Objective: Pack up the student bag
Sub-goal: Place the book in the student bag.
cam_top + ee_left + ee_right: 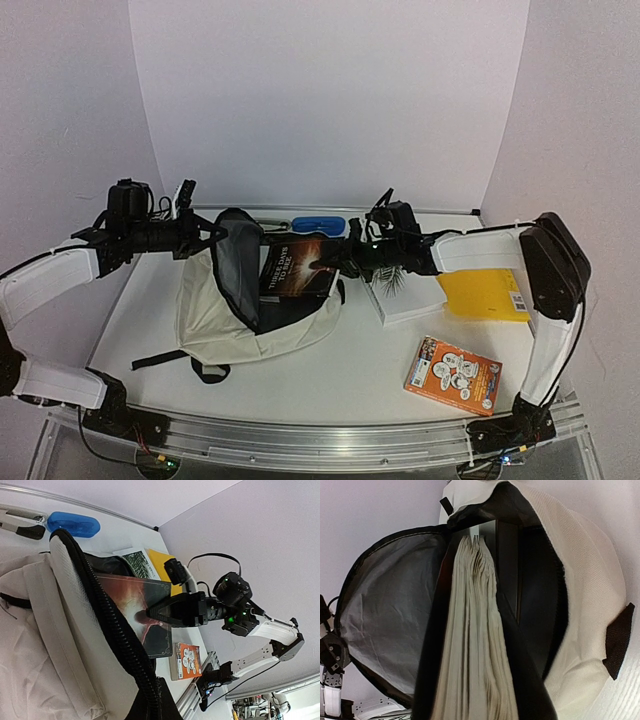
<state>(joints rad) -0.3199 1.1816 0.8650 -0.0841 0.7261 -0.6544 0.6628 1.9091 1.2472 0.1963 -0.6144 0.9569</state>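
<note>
The student bag (230, 325) lies on the worktop (330, 385), left of centre, its mouth gaping toward the right. The left end effector (212, 235) is pinched narrow on the bag's raised zip edge, holding the flap up. The right end effector (322, 265) is clamped on a dark book (285, 275), and the book's far end sits inside the mouth, against the grey lining.

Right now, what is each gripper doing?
Left gripper: closed on the student bag's opening edge.
Right gripper: closed on the dark book, partway into the bag.
</note>
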